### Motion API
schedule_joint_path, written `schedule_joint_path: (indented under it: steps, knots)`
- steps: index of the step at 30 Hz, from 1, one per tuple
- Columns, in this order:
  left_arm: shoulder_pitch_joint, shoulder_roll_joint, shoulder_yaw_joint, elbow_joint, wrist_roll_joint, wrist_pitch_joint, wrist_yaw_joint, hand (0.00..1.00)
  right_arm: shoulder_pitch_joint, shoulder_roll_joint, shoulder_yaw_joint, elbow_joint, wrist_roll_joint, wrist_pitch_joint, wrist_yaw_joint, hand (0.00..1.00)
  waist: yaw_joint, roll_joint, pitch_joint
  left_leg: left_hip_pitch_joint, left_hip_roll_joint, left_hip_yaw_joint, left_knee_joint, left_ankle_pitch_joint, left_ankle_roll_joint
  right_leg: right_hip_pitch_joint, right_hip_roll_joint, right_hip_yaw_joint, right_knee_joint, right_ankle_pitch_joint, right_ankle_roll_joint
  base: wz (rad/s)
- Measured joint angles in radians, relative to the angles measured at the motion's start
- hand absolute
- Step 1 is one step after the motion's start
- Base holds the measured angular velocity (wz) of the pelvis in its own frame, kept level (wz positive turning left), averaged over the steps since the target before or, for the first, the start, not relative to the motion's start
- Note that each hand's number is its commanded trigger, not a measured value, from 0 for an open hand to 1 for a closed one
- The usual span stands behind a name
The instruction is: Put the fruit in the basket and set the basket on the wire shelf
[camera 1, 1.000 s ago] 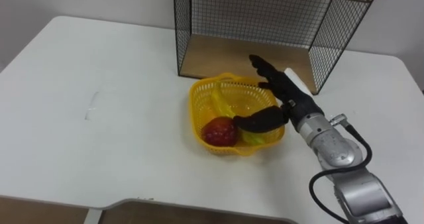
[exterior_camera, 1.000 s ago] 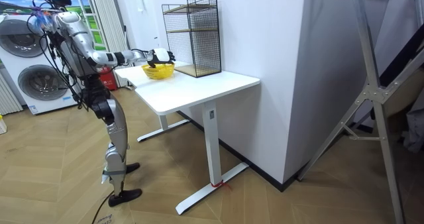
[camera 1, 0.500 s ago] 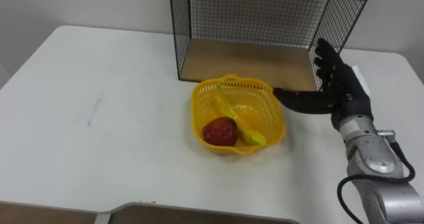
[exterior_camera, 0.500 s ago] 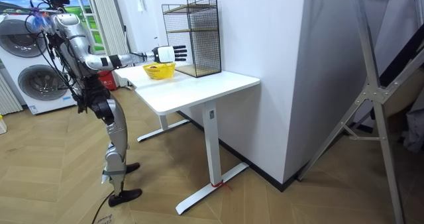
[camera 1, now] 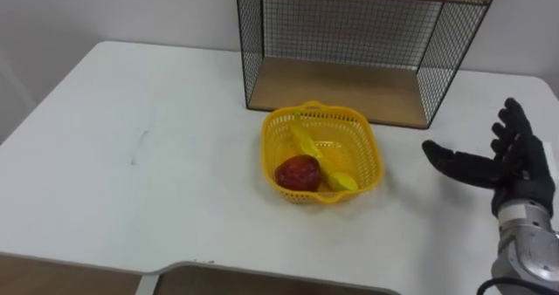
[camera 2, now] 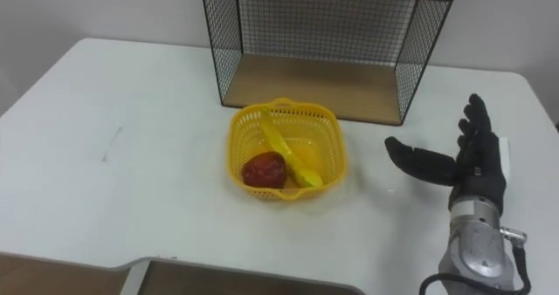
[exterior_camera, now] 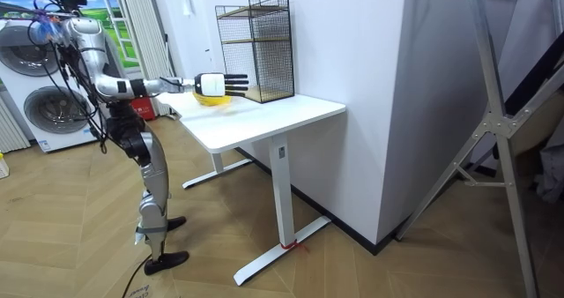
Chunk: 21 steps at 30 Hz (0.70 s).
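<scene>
A yellow plastic basket (camera 1: 324, 152) (camera 2: 288, 149) stands on the white table in front of the wire shelf (camera 1: 358, 46) (camera 2: 323, 42). Inside it lie a red apple (camera 1: 298, 172) (camera 2: 264, 169) and a yellow banana (camera 1: 316, 155) (camera 2: 286, 151). My right hand (camera 1: 502, 163) (camera 2: 463, 164) hovers open to the right of the basket, well apart from it, fingers spread and thumb pointing toward the basket. In the room view the right hand (exterior_camera: 218, 84) is stretched out over the table near the basket (exterior_camera: 211, 97).
The white table (camera 1: 131, 181) has free room to the left of and in front of the basket. The shelf's wooden bottom board (camera 1: 336, 87) lies bare behind the basket. Washing machines (exterior_camera: 44, 104) stand behind me in the room view.
My right hand has drawn back to the right, away from the basket. The basket stays on the table.
</scene>
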Motion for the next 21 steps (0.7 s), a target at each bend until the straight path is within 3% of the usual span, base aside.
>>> schedule_joint_path:
  steps: [7,10,13,16,21]
  knots:
    - [-0.02,0.002,-0.022,-0.229,0.101,-0.014,0.01,0.0,0.003,0.0,-0.001,-0.001,0.004,-0.018,0.035,0.0,-0.005,0.017,0.002,0.005,0.0,-0.009,-0.001,0.0,0.0,0.005,0.001,-0.007,-0.002,0.0,0.0,0.01]
    - [-0.029,0.003,-0.051,-0.284,0.123,-0.023,-0.047,0.0,0.001,0.003,0.0,-0.007,0.007,-0.02,0.079,0.0,-0.014,0.025,0.0032,-0.001,-0.002,-0.009,0.001,0.0,0.0,0.005,0.001,-0.011,-0.004,0.0,0.0,0.07]
    - [-0.028,0.003,-0.119,-0.328,0.142,-0.047,-0.104,0.0,0.001,0.019,0.0,-0.008,0.017,-0.047,0.116,0.0,-0.031,0.026,0.0051,-0.005,-0.003,-0.017,0.003,0.0,0.0,0.007,0.001,-0.019,-0.009,0.0,0.0,0.06]
    - [-0.028,0.002,-0.215,-0.324,0.154,-0.083,-0.179,0.0,-0.002,0.024,0.005,-0.008,0.049,-0.086,0.153,0.0,-0.042,0.028,0.0109,-0.005,-0.003,-0.016,0.001,0.0,0.0,0.008,0.0,-0.023,-0.009,0.0,0.0,0.01]
    - [-0.029,0.0,-0.384,-0.272,0.065,-0.14,-0.352,0.0,-0.002,0.063,0.015,-0.004,0.174,-0.159,0.222,0.0,-0.059,0.016,0.0332,0.0,-0.002,-0.008,-0.001,0.0,0.0,0.006,0.0,-0.015,-0.001,0.0,0.0,-0.04]
